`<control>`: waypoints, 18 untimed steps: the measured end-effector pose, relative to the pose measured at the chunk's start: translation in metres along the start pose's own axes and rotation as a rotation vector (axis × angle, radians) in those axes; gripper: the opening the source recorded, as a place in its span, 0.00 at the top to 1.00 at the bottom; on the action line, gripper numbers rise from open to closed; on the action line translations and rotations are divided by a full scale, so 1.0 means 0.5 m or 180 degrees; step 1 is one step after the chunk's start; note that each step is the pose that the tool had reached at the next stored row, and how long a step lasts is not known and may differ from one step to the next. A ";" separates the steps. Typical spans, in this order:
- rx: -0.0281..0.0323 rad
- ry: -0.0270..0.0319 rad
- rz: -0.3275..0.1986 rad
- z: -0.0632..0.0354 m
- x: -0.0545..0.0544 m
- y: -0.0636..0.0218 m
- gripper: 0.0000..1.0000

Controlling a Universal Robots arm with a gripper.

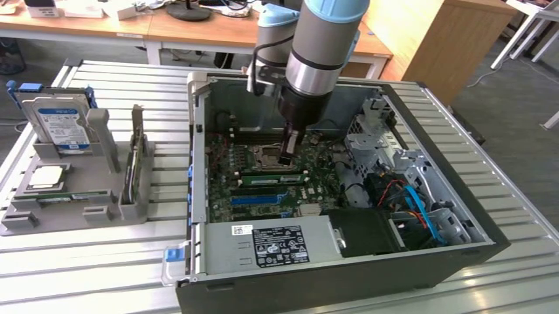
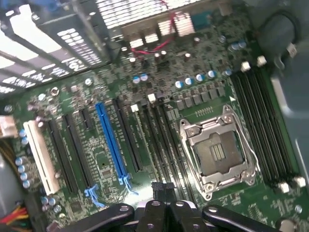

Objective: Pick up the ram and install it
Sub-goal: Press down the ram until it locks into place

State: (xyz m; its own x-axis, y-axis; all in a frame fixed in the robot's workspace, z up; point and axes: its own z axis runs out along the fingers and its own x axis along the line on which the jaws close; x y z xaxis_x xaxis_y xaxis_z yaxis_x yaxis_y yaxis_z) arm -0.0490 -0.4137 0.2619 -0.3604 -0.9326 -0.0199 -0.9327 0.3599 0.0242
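At centre frame in the exterior view, the closed hand (image 1: 292, 148) hangs empty over the CPU socket (image 1: 264, 156), with the ram (image 1: 274, 177) lying in its motherboard slot just below. An off-centre press could leave the ram tilted, or scrape the socket.

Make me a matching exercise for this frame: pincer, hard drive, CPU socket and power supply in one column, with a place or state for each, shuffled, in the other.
Column A
1. pincer
2. hard drive
3. CPU socket
4. power supply

Column B
a. bears a black label
b. empty, no chip in it
c. shut, above the motherboard
d. standing in the grey holder, outside the case

Pairs: 1-c, 2-d, 3-b, 4-a
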 end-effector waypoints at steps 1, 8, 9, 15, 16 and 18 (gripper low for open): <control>0.0001 -0.0001 0.0056 0.000 0.000 0.000 0.89; 0.0009 -0.0011 0.0452 0.000 0.000 0.000 0.89; 0.0010 -0.0012 0.0508 0.000 0.000 0.000 0.89; 0.0017 -0.0021 0.0848 0.000 0.000 0.000 0.89; 0.0018 -0.0022 0.0906 0.000 0.000 0.000 0.89; 0.0020 -0.0025 0.1018 0.000 0.000 0.000 0.89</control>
State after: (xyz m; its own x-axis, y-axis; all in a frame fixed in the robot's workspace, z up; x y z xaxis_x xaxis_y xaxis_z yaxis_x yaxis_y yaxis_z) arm -0.0490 -0.4137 0.2619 -0.6355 -0.7719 -0.0199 -0.7721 0.6351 0.0242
